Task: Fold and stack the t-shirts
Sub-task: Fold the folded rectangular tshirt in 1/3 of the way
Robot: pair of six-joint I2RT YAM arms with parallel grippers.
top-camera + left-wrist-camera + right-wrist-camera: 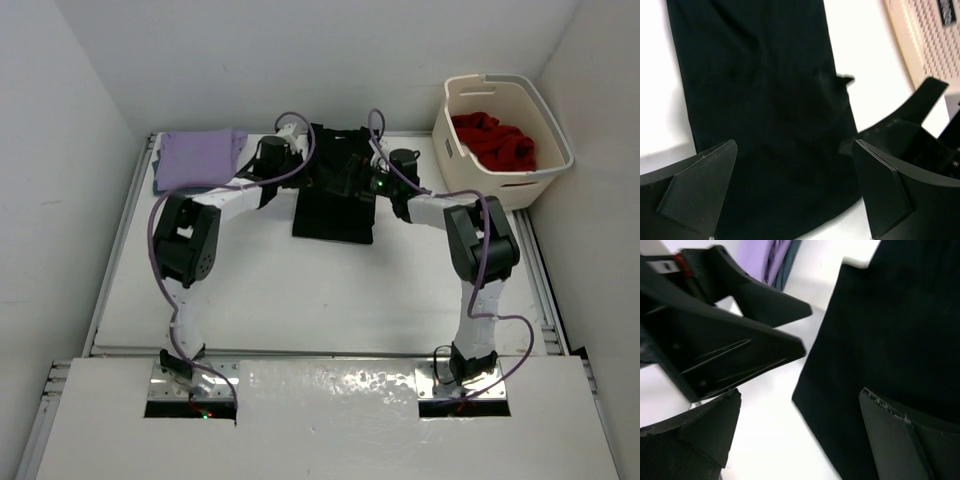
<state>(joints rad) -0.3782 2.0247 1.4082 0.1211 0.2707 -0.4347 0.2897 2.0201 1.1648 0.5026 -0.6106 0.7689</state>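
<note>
A black t-shirt point(335, 205) lies folded into a long strip at the back middle of the table. My left gripper point(303, 138) hovers open at its far left edge, and the wrist view shows black cloth point(765, 100) under the open jaws point(795, 150), nothing pinched. My right gripper point(352, 178) is open over the strip's right side; its wrist view shows the cloth's edge point(880, 330) and bare table between the jaws point(799, 392). A folded lavender t-shirt point(200, 158) lies at the back left on a teal-blue one point(788, 267). A red t-shirt point(495, 140) is bunched in the basket.
The cream laundry basket point(505, 185) stands at the back right corner, close to the right arm. White walls enclose the table on three sides. The two grippers are near each other; the left gripper's fingers point(740, 340) fill the right wrist view's upper left.
</note>
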